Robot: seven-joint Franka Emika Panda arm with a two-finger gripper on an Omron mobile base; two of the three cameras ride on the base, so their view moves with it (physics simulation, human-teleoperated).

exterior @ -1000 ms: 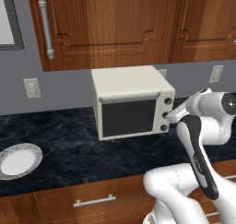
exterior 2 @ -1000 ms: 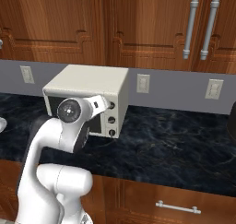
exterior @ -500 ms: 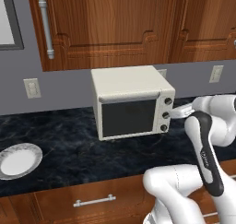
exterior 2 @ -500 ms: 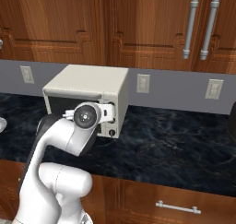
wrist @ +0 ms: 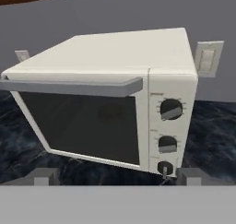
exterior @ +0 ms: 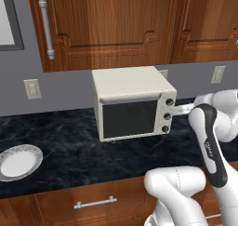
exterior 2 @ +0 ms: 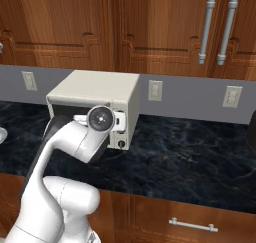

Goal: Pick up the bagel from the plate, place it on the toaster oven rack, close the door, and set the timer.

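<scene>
A: I'm watching the gripper (wrist: 113, 176), jaws wide, empty; oven (wrist: 110, 96) straight ahead, door (wrist: 83, 124) shut. Plate (exterior: 19, 161) far off, looking empty; bagel presumably inside.

B: Risk?

A: Fingertips overshooting the knob (wrist: 164, 167), jamming the panel.

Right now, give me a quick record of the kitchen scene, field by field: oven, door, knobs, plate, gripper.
oven: cream toaster oven on the dark counter, under the wooden cabinets
door: door shut, dark glass, handle along the top
knobs: three knobs in a column at the right front
plate: white plate at the counter's left end, nothing on it
gripper: gripper open, holding nothing, in front of the oven, level with its upper front
</scene>
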